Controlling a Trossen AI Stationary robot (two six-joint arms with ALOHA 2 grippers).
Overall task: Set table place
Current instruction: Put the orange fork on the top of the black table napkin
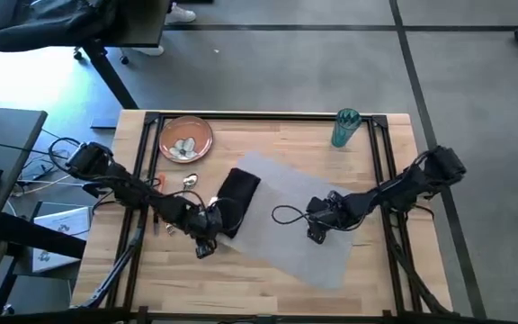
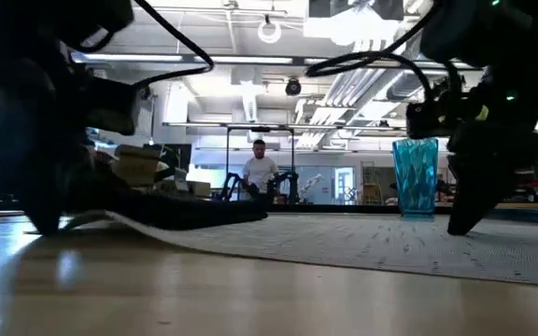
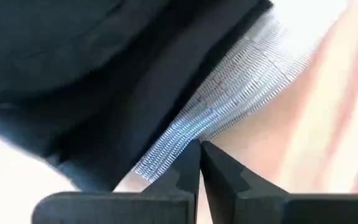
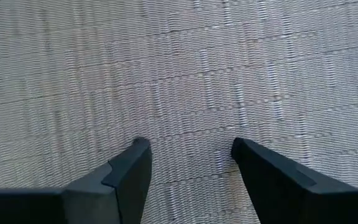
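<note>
A grey woven placemat (image 1: 304, 225) lies askew on the middle of the table (image 1: 268, 288). On its left end rests a black napkin (image 1: 237, 193). My left gripper (image 1: 207, 241) is shut at the mat's near left edge, just beside the napkin (image 3: 73, 74). My right gripper (image 1: 317, 229) stands open over the mat's middle (image 4: 185, 81), fingers pointing down. An orange-brown plate (image 1: 185, 139) sits at the far left, a teal cup (image 1: 345, 128) at the far right. A spoon (image 1: 190, 181) and an orange-handled piece (image 1: 160, 183) lie below the plate. My left gripper pinches the placemat's edge (image 3: 191, 132) between its two shut fingertips, close to the napkin's end. In the low view that edge (image 2: 110, 220) rises a little off the wood while the mat's other parts lie flat. My right gripper's fingertip (image 2: 458, 227) reaches down to the mat's surface; whether it touches, I cannot tell.
The plate holds some pale pieces (image 1: 183, 148). A black rail frame (image 1: 268, 116) edges the table. Bare wood (image 1: 241, 279) lies along the near edge. A person (image 2: 260, 173) stands far back in the room.
</note>
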